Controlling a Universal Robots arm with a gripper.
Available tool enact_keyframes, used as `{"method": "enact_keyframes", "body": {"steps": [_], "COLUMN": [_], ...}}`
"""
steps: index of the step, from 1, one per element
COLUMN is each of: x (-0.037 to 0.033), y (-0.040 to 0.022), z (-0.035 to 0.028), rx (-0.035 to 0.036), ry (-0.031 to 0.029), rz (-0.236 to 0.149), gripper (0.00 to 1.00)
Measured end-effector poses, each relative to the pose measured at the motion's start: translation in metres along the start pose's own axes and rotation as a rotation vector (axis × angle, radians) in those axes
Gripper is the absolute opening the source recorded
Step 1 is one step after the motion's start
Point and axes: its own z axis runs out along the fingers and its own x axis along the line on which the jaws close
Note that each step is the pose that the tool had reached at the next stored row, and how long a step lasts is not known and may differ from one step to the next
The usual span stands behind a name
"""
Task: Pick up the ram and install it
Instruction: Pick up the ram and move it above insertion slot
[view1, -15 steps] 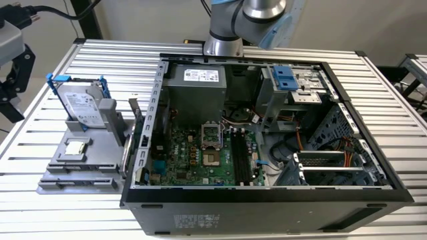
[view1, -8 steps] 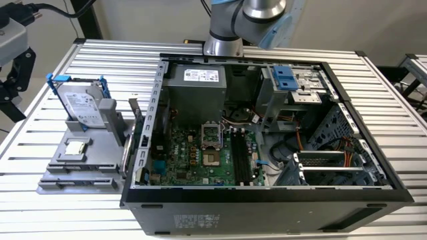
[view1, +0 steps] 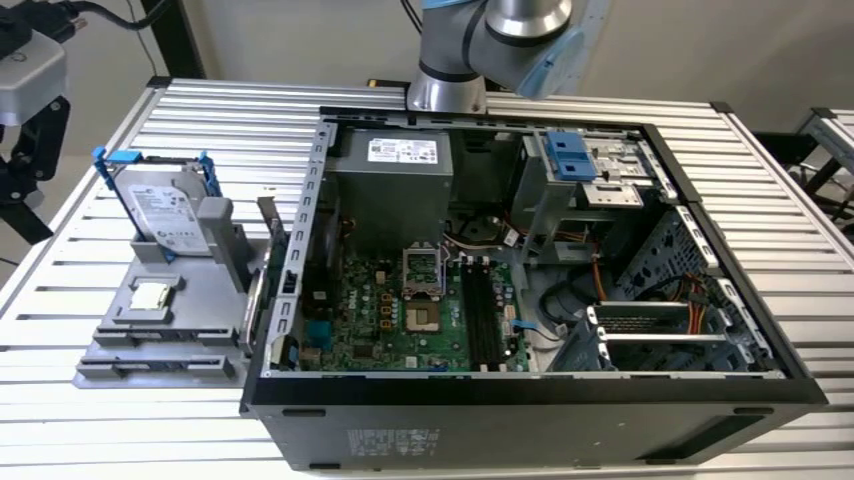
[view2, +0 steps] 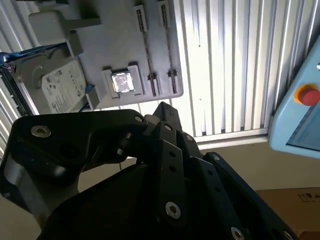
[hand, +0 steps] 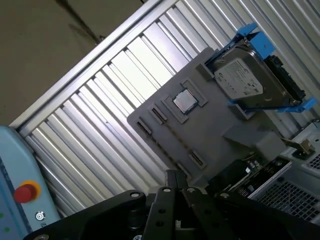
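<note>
On the grey parts fixture, the long narrow cradles sized for a ram stick each hold one in both wrist views. Location of the ram: in these cradles. The black memory slots on the motherboard are too dark in the exterior view to tell whether a stick is seated there.

Hand: fingers drawn together to a point, nothing visible between or beyond them. It hangs high above the slatted bench, looking down on the fixture, well apart from the open computer case. The arm rises behind the case's far wall in the exterior view.

Also on the fixture: a small square processor chip in its recess, and a silver hard drive with blue rails propped upright at one end. The fixture sits just beside the case, on the exterior view's left. A pale blue pendant with a red button lies off the bench edge.

Judgement: no grasp is in hand. Hand is empty and clear of both fixture and slots, so this reads as the start, before pick-up. Any seating calls for the stick square over one slot, pressed straight down. Risk: a tilted stick binding in the slot.
</note>
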Motion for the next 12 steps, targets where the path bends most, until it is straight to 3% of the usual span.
{"method": "enact_keyframes", "body": {"steps": [12], "x": [-0.0003], "y": [0.0002], "z": [0.0013], "rx": [-0.0026], "ry": [-0.0008], "rz": [-0.199], "gripper": [0.00]}}
